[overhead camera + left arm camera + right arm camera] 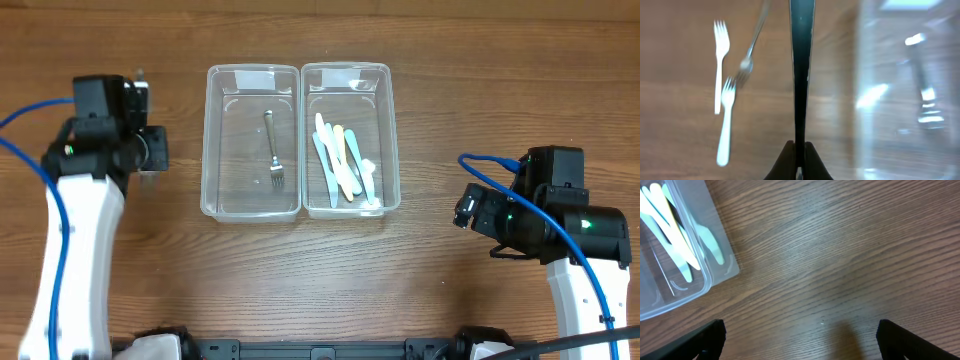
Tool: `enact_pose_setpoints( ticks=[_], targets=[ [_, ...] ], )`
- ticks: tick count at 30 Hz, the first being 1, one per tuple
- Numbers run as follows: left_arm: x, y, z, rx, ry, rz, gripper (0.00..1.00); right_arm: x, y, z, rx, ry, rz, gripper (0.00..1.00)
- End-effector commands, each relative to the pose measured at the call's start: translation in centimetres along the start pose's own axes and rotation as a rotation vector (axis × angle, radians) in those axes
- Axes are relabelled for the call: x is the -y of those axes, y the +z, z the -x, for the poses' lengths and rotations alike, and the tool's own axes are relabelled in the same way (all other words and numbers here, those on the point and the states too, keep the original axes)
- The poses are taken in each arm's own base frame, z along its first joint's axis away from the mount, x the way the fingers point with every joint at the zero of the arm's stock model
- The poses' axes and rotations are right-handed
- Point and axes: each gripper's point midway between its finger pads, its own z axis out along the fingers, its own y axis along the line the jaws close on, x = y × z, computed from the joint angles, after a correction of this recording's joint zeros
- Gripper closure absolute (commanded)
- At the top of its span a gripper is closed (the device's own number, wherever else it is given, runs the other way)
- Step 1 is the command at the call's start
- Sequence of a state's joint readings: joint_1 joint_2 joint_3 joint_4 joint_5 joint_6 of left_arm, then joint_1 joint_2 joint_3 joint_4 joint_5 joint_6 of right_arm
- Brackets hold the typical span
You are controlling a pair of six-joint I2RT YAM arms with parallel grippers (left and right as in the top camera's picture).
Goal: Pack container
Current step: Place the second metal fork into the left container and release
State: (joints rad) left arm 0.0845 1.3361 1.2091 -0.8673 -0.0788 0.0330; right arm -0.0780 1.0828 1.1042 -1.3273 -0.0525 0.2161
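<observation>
Left container (208, 140) sits mid-table (450, 80), clear plastic, one metal fork (273, 150) lying inside it lengthwise. Right container (392, 140) touches the left container's right wall and holds a loose pile of plastic utensils (340, 165), pale blue, yellow and white. Left gripper (152, 150) is just beside the left container's left wall, outside it. In the wrist view its fingers (785, 160) pinch together on a thin dark strip (801, 60) seen edge-on; cannot tell what kind of utensil. Three loose forks (726, 125) lie on the wood farther from the left container than the strip, two white plastic, one metal and blurred. Right gripper (465, 210) is well apart from the left container, past the right container, fingers spread wide, nothing between them (800, 337), bare wood below, right container's corner at that view's upper left.
</observation>
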Motion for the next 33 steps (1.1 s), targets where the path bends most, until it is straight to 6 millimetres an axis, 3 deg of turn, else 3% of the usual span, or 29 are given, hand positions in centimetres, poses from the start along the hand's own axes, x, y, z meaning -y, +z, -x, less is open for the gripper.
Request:
enact_pose_setpoints(
  ticks=[1, 5, 9, 13, 16, 19, 20, 21, 22, 24, 25, 28, 33],
  targets=[
    [3.9, -3.4, 1.7, 0.115, -0.03, -0.051, 0.96, -0.2, -0.3, 0.3, 0.015, -0.004, 0.01, 0.02],
    [8.5, -2.1, 2.0, 0.104, -0.014, -0.125, 0.96, -0.2, -0.3, 0.3, 0.014, -0.004, 0.01, 0.01],
    [12.2, 2.4, 2.1, 0.054, 0.026, -0.156, 0.96, -0.2, -0.3, 0.3, 0.014, -0.004, 0.011, 0.01],
    [13.8, 7.8, -0.2, -0.074, 0.062, -0.142, 0.96, -0.2, -0.3, 0.3, 0.013, -0.004, 0.011, 0.02],
    [14.5, 10.4, -2.0, -0.152, 0.075, -0.144, 0.96, -0.3, -0.3, 0.2, 0.009, -0.004, 0.017, 0.01],
    [14.7, 10.8, -1.9, -0.149, 0.076, -0.15, 0.96, -0.3, -0.3, 0.2, 0.009, -0.004, 0.017, 0.01],
    [14.7, 10.6, -1.6, -0.139, 0.078, -0.153, 0.92, -0.3, -0.3, 0.2, 0.009, -0.004, 0.017, 0.01],
    [14.8, 10.5, -1.2, -0.129, 0.079, -0.156, 0.68, -0.3, -0.3, 0.2, 0.009, -0.004, 0.017, 0.01],
    [14.8, 10.2, -0.8, -0.123, 0.082, -0.158, 0.54, -0.3, -0.3, 0.2, 0.009, -0.004, 0.017, 0.01],
    [14.9, 9.2, 0.5, -0.106, 0.123, -0.164, 0.52, -0.3, -0.3, 0.2, 0.008, -0.004, 0.016, 0.01],
    [14.9, 8.0, 1.7, -0.092, 0.15, -0.167, 0.4, -0.3, -0.3, 0.2, 0.008, -0.004, 0.016, 0.01],
    [13.8, 4.0, 5.3, -0.043, 0.177, -0.139, 0.35, -0.3, -0.3, 0.2, 0.009, -0.008, 0.016, 0.01],
    [7.3, -2.9, 10.4, 0.069, 0.103, -0.02, 0.18, -0.3, -0.3, 0.2, 0.009, -0.008, 0.016, 0.01]
  ],
)
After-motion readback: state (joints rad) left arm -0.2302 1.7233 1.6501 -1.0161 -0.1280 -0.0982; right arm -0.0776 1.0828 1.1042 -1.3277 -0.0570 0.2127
